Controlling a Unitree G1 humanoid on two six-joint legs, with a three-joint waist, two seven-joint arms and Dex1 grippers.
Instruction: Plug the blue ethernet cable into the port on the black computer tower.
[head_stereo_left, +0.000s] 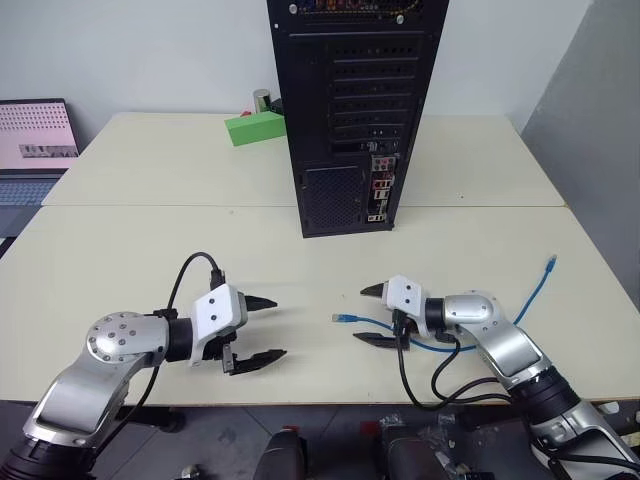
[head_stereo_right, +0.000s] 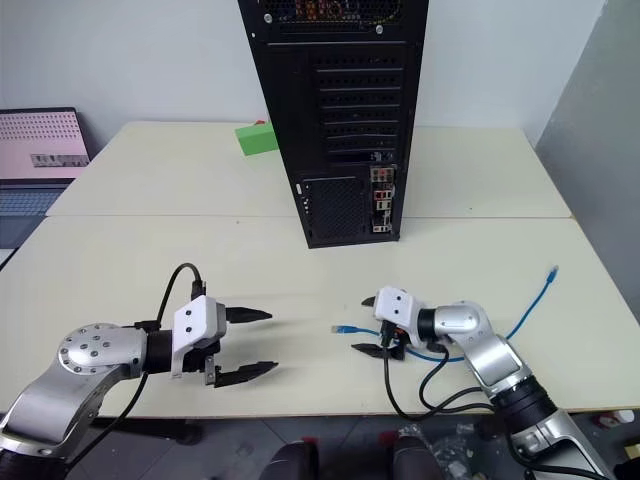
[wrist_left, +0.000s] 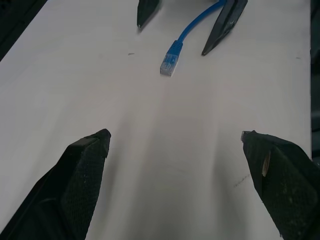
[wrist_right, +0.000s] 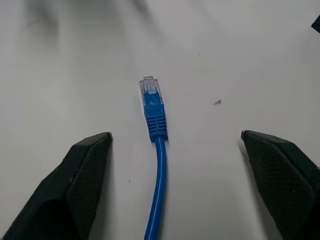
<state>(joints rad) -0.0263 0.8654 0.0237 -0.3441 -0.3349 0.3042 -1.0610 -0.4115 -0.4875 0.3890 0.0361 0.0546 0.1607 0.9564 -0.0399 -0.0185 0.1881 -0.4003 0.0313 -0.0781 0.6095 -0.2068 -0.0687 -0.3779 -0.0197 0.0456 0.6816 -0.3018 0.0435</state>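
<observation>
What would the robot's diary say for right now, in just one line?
stage: reaching for plug | right gripper: open, astride blue ethernet cable on table | left gripper: open, holding nothing | black computer tower: cable not plugged

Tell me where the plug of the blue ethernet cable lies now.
The plug lies flat on the table, between the open fingers of the right gripper, in front of the black computer tower.

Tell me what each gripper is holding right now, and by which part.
Nothing is held. The right gripper stands open astride the blue ethernet cable just behind its plug, not touching it. The left gripper is open over bare table.
</observation>
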